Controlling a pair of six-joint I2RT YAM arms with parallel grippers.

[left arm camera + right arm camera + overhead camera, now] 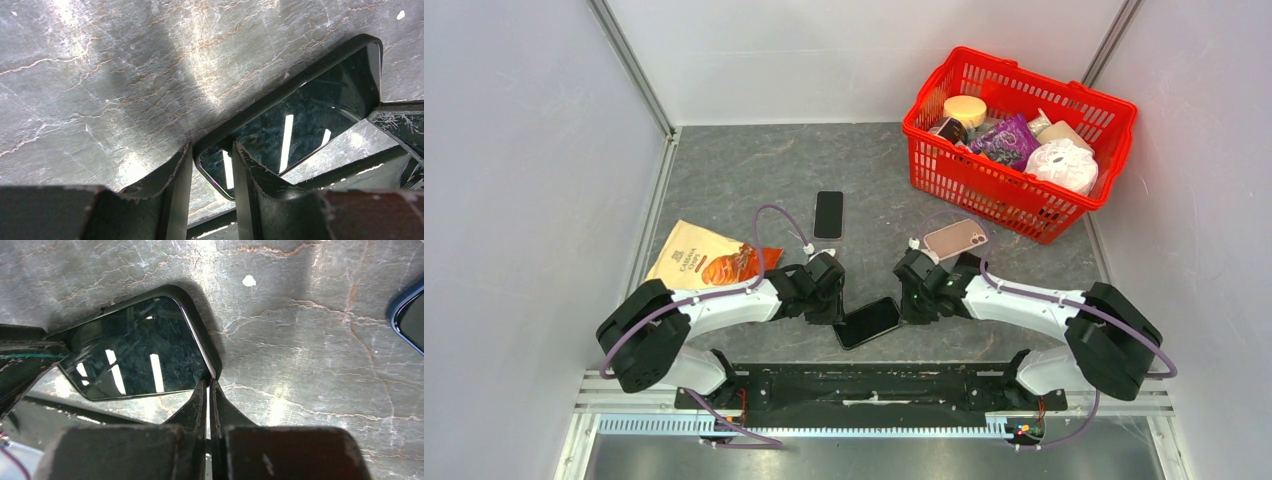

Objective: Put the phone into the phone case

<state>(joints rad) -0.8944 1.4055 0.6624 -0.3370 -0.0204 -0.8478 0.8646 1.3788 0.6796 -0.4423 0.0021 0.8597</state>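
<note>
The black phone [867,322] lies near the table's front edge between my two grippers. It sits in the black phone case, whose thick rim shows along the far side in the left wrist view [280,90] and round the corner in the right wrist view [200,335]. The glass shows in both wrist views [300,115] [130,355]. My left gripper [832,300] [211,146] straddles the left end corner, one finger outside the rim and one on the glass. My right gripper [912,300] [209,382] is pinched shut on the rim at the right end corner.
A second black phone [828,214] lies flat further back, and a pink phone [955,238] lies by the right arm. A red basket [1064,205] of groceries stands at the back right. A chips bag [704,262] lies at the left. The front rail [874,385] is just below the phone.
</note>
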